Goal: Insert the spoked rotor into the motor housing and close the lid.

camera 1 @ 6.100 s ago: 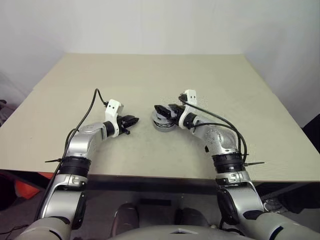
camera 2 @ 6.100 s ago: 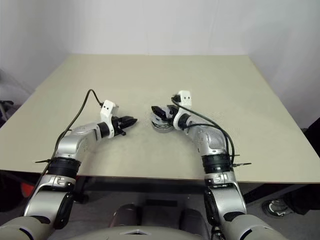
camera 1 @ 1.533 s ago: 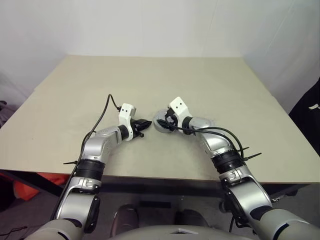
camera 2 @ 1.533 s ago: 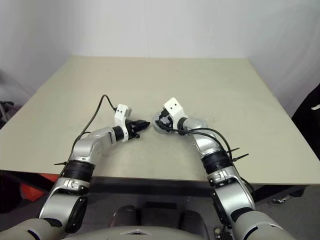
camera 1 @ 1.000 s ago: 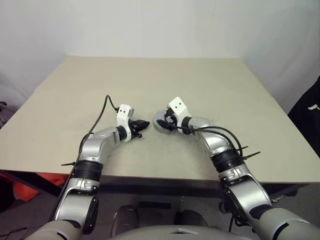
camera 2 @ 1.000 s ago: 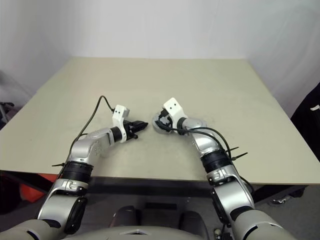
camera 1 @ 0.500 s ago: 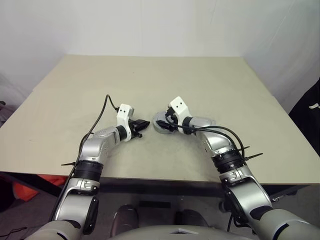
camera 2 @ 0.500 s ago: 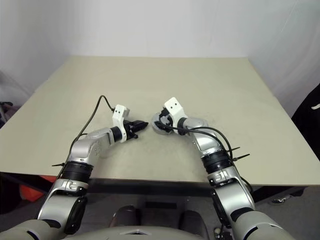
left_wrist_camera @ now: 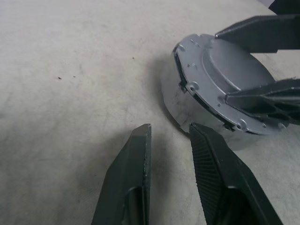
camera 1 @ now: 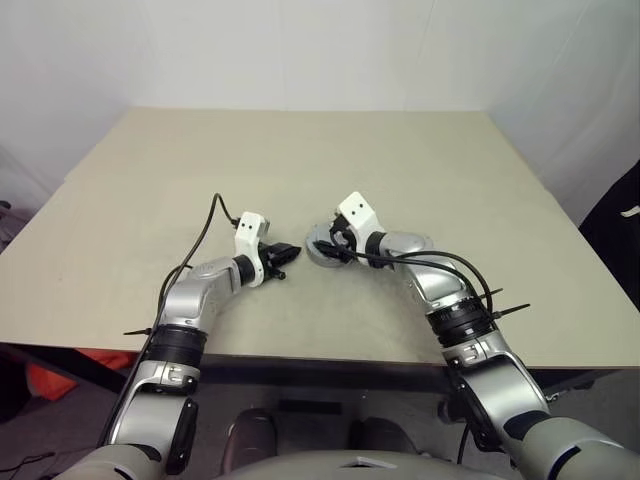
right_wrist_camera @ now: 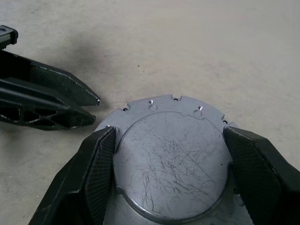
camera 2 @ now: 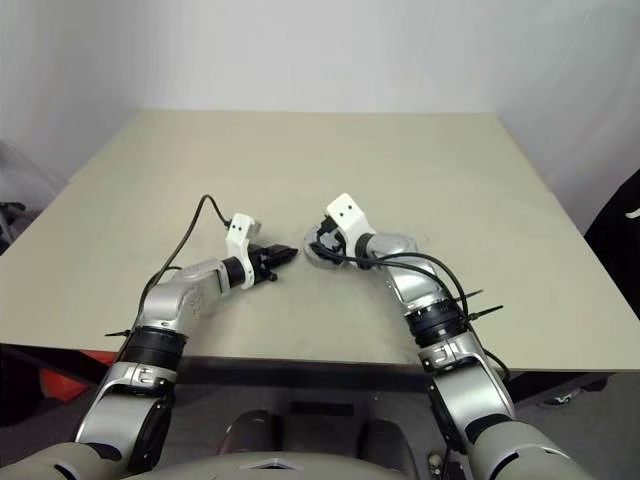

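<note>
A: Main risk here? The right gripper [right_wrist_camera: 168, 154] has its fingers spread wide on either side of the lid [right_wrist_camera: 171, 161], apparently gripping it by the rim. The lid looks tilted in the left wrist view, one edge up off the motor housing [left_wrist_camera: 176, 105]. If it comes down skewed, the scalloped rim could catch on the housing edge and jam instead of seating.

B: Slip risk too?

A: Yes. It's a smooth metal disc pinched only at the edges; a small twist could pop it out onto the worktop [camera 1: 150, 170].

B: And the left gripper [left_wrist_camera: 171, 136]?

A: Fingers narrow with a small gap, holding nothing, tips just beside the housing. Can't tell if they touch it. If the lid gets pushed sideways with nothing bracing the housing, the whole unit could slide.

B: Arm poses?

A: Both forearms angle inward over the near-centre of the worktop, grippers pointing toward each other and slightly down. The right arm's wrist is bent in over the housing; the left gripper sits low near the surface, aimed at the housing's side.

B: Rotor?

A: Can't see it; the lid covers the housing top.
</note>
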